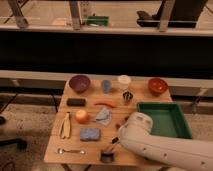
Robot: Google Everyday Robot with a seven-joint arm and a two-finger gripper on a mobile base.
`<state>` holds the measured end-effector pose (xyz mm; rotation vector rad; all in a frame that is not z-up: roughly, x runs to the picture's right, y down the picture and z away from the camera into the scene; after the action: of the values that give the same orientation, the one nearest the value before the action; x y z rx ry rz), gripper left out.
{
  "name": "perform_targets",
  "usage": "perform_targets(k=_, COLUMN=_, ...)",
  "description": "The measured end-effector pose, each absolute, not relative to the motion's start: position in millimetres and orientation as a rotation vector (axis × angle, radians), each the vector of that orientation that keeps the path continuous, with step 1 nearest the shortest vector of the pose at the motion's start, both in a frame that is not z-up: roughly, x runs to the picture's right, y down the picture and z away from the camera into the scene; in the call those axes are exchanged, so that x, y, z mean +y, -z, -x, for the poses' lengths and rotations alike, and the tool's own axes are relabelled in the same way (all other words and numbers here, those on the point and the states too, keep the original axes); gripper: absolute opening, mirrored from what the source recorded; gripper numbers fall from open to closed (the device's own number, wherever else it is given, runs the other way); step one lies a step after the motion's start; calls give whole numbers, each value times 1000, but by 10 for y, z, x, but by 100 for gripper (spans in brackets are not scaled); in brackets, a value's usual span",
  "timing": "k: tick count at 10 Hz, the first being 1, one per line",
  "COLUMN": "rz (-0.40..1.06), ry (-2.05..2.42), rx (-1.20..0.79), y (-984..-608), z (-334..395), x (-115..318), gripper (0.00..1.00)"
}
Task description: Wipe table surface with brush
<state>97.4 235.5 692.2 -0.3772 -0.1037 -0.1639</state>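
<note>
table surface (60, 142): light-brown wooden top, crowded with small goods. Take the blue sponge (90, 133) as your reference for every place below.
brush (106, 156): small, dark, blocky head. It sits down on the wood to the right of the sponge and nearer the front edge.
gripper (112, 146): just above the brush, right of the sponge. Its fingers are drawn together on the brush handle, so you have the tool in hand.
arm (160, 147): white, reaching in from far right of the sponge and covering the table's front right corner.
spoon (70, 150): in front of the sponge and to its left, on the same front strip as the brush.
cloth (103, 116): grey-blue, crumpled, just behind the sponge and to its right.
green tray (165, 105): well to the right of the sponge, partly behind the arm.
step in hand: wiping, as far as you can judge. The brush head looks pressed to the boards, so this is a stroke and not a pickup.
next move: keep the head flat and draw it along the bare strip in front of the sponge. Stop short of the spoon or steer round it, and mind the front edge.
</note>
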Motion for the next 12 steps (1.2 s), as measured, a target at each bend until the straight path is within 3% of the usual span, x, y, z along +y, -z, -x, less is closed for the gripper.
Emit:
perform_targets(k=5, rz=364, ry=87, rx=-1, y=-7002, z=-1504, x=2210, gripper=0)
perform_targets(k=9, rz=330, ry=105, rx=52, y=-7375, z=-1365, x=1821, gripper=0)
perform_targets(k=12, rz=337, ry=129, rx=34, y=-7391, z=-1143, x=1852, gripper=0)
